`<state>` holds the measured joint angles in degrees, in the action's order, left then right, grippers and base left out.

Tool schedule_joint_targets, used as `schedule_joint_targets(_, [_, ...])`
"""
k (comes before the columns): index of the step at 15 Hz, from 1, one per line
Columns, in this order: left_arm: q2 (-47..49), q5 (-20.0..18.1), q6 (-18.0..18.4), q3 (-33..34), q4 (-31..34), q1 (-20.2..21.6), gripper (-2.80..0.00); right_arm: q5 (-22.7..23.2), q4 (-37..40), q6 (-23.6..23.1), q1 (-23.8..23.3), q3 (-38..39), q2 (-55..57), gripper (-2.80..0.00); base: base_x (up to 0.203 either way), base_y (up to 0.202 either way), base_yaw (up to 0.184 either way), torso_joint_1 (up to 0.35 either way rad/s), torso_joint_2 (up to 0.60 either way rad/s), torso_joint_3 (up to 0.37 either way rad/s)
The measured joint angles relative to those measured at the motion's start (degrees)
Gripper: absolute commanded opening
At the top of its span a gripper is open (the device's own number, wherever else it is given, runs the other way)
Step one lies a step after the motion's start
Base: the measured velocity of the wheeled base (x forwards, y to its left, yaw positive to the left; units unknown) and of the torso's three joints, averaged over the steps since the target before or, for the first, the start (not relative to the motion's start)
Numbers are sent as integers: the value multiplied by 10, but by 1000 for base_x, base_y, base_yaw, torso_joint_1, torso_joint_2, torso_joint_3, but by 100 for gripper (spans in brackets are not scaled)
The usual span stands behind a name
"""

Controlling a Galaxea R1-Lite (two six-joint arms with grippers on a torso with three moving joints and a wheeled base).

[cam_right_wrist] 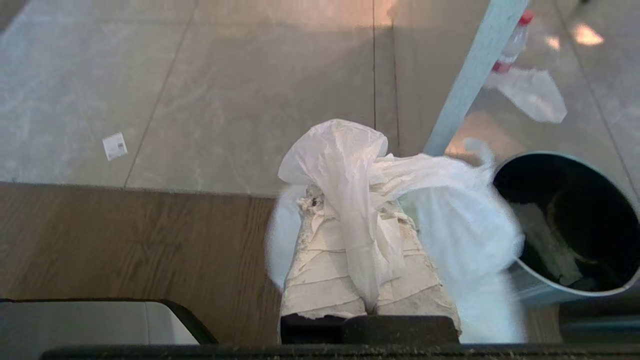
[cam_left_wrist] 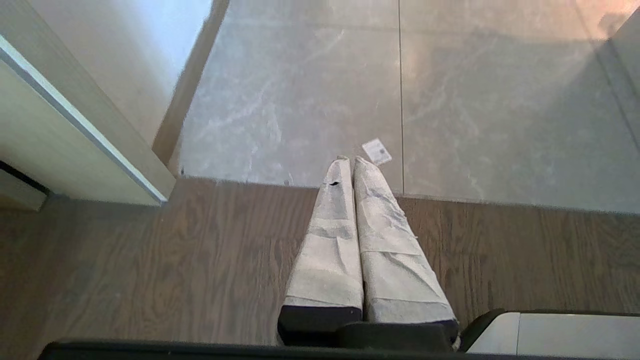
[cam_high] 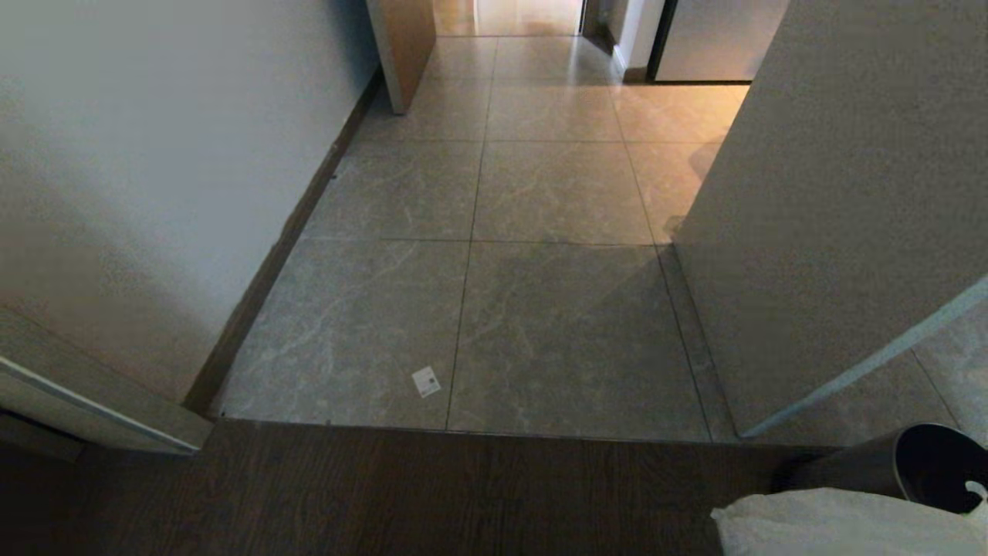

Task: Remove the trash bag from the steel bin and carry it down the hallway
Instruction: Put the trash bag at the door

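With the trash bag (cam_right_wrist: 350,165) already out of the steel bin (cam_right_wrist: 575,225) and pinched by its gathered handles between the wrapped fingers of the right tool (cam_right_wrist: 367,210), carry it on down the hallway (cam_high: 556,185) without slackening that pinch. Keep the fingers pressed together on the thin plastic; judged from the loose film draped over the fingers, likely to slip if the grip eases. Hold the load clear of the bin, which sits at the lower right of the head frame just behind the white bulk of the bag, so that a swing does not catch the black rim. Steer for the middle of the tiled corridor running to the top centre of the frame, between the white wall (cam_high: 154,154) at left and the wall corner (cam_high: 834,193) at right, and cross the seam from the wood floor (cam_high: 386,494) onto tile gently. Ignore the small paper tag (cam_high: 426,381) at lower centre. Leave the left tool (cam_left_wrist: 350,165), fingers pressed together on nothing, parked low over the wood floor. Start and stop softly to damp sway.
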<state>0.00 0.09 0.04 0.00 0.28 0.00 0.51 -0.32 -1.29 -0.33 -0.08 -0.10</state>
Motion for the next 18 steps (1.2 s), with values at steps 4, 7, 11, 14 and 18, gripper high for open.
schedule_joint_targets(4, [0,0,-1,0,1,0,-280,0,0,0,0,0,0,-280,0,0,0,4,-1,202])
schedule_joint_targets(7, [0,0,-1,0,0,0,-280,0,0,0,0,0,0,-280,0,0,0,2,2,204])
schedule_joint_targets(11, [0,0,-1,0,0,0,-280,0,0,0,0,0,0,-280,0,0,0,1,-2,201])
schedule_joint_targets(14, [0,0,-1,0,0,0,-280,0,0,0,0,0,0,-280,0,0,0,2,7,203])
schedule_joint_targets(18, [0,0,-1,0,0,0,-280,0,0,0,0,0,0,-280,0,0,0,4,0,198])
